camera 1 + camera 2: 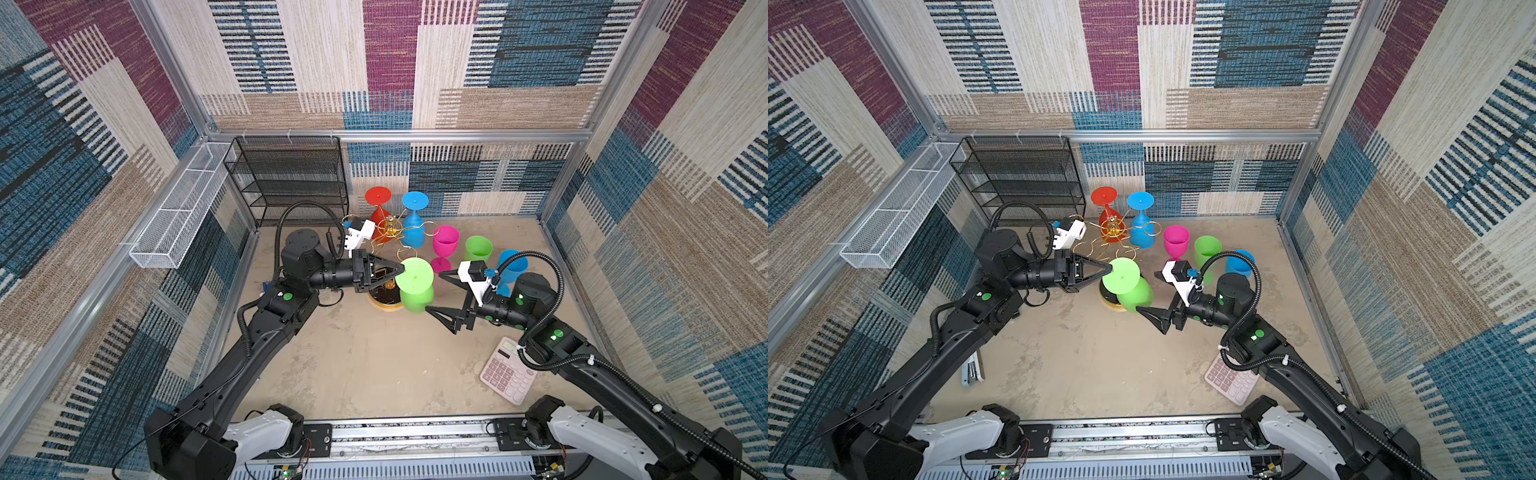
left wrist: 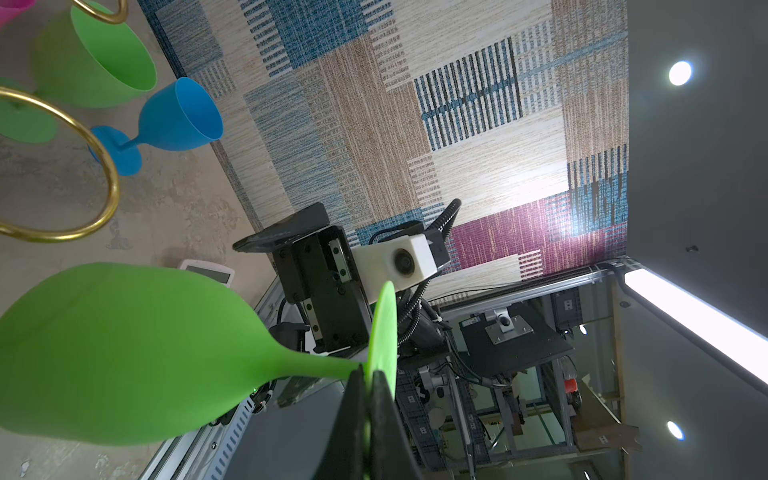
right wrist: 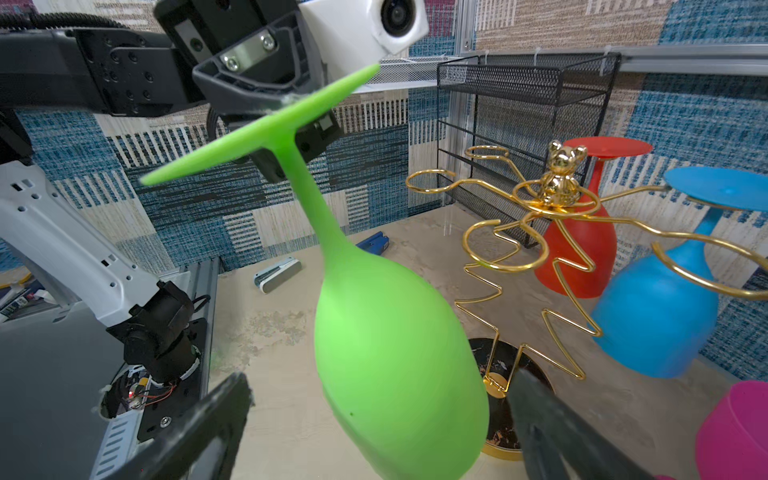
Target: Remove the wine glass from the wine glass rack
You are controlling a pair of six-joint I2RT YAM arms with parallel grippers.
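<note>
Closest to the lens in the right wrist view, your right gripper (image 3: 378,384) had its two black fingers (image 3: 216,419) spread wide on either side of the green wine glass (image 3: 395,353). They flanked its bowl with a gap showing on each side, so nothing was gripped. Your left gripper (image 1: 400,270) was clamped on the rim of that glass's round foot, holding it upside down and tilted in the air. The glass hung clear of the gold loops, just beside the wine glass rack (image 1: 390,227) and near its round base. A red glass (image 1: 378,197) and a blue glass (image 1: 414,201) hung inverted on the rack's far arms. In both top views a pink calculator (image 1: 507,372) lay under your right arm.
</note>
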